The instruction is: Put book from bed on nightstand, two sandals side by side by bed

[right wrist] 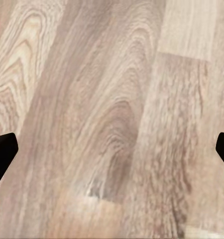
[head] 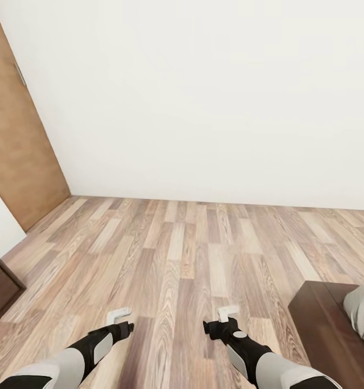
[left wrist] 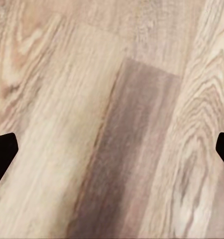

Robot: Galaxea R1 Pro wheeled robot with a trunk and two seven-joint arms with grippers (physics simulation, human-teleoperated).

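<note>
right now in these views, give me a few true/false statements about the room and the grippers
1. The left gripper holds a blue sandal. False: its fingers are spread with nothing between them, above bare floor.
2. A brown wooden door stands at the head view's left. True.
3. The right gripper is open and empty. True.
4. The book lies on the floor between the arms. False: only wood planks show there.
5. A corner of the bed, with its dark frame, shows on the robot's right. True.

Floor [head: 182,259] pale wood plank, matt; door [head: 14,146] brown wood.
</note>
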